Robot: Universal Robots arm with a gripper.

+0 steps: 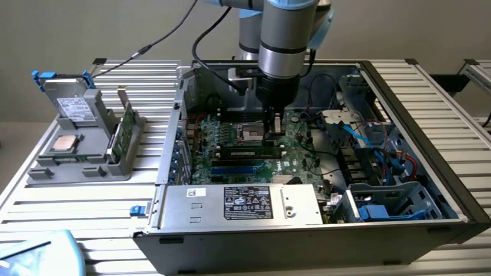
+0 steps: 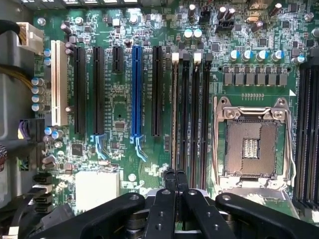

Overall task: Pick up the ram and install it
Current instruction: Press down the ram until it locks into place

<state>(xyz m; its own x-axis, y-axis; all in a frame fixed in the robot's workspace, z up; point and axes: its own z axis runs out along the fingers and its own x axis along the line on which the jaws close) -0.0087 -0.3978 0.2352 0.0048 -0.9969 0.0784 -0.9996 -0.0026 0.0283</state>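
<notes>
Ram (image 2: 174, 114) standing edge-on in the memory slot farthest from the empty processor socket (image 2: 250, 147). The tool (image 2: 175, 181) sits at one end of the stick, its tips drawn narrowly together; they do not pinch the stick. Judged step: seating. Finishing it would call for straight, even downward pressure until both slot latches close.

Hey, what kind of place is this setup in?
Probably a robotics lab bench for computer assembly: an open PC case on a slatted aluminium table, with a parts fixture beside it.
</notes>
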